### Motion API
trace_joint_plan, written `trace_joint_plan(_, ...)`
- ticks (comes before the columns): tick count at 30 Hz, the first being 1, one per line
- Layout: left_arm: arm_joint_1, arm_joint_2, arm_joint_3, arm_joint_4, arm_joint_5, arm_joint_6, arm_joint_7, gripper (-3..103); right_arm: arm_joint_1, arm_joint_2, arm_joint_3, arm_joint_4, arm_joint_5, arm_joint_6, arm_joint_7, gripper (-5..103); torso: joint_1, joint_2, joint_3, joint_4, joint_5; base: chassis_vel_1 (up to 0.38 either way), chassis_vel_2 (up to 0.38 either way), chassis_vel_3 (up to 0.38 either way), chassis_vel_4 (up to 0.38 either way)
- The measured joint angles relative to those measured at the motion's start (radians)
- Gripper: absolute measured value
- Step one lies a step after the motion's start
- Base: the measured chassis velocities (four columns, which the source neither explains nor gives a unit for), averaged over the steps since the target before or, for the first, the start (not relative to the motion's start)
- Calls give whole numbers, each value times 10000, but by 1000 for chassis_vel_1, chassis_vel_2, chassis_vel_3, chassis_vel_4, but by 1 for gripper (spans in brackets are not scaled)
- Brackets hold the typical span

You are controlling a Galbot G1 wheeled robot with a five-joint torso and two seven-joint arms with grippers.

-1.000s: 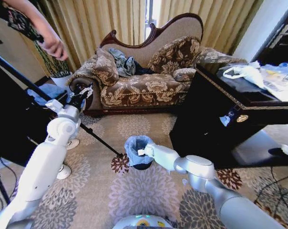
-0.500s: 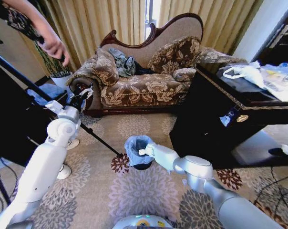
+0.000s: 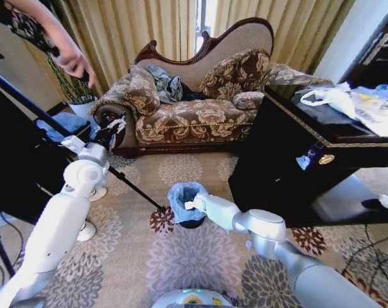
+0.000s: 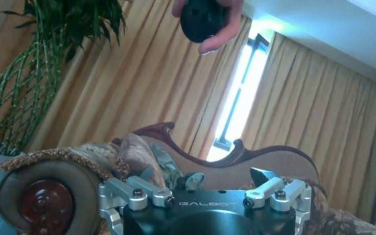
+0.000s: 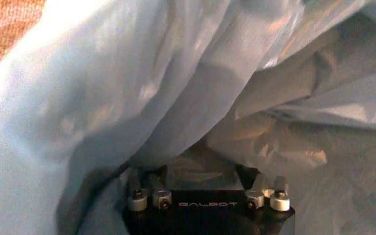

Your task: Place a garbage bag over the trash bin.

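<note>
At bin rim, right gripper (image 3: 190, 205) buried in garbage bag (image 3: 181, 196) over trash bin (image 3: 191, 222), finger spread indiscernible; left gripper (image 3: 115, 123) parked, fingers apart

Crumpled clothes (image 3: 169, 85) are heaped on the patterned sofa (image 3: 194, 112); a white plastic bag (image 3: 329, 97) is laid on the dark cabinet (image 3: 297, 160).
</note>
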Motion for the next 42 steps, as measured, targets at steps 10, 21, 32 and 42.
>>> trace_joint_plan(10,153,-2,-136,-65,-19,-2,3,98,33,87,-41,-85,-18,-72,13,100,0,0,0,0,-1,0,0,0,0)
trace_joint_plan(21,220,-18,-163,-85,-24,-26,23,99,-23,110,272,-158,-129,-85,396,100,0,0,0,1,-1,0,0,0,0)
trace_joint_plan(32,65,-56,31,-35,-10,-29,16,99,93,-293,355,355,869,-676,530,100,0,0,0,0,0,0,0,0,0)
trace_joint_plan(42,5,-145,179,103,50,-25,15,100,45,-478,422,360,1580,-912,540,100,0,0,0,0,1,0,0,0,0)
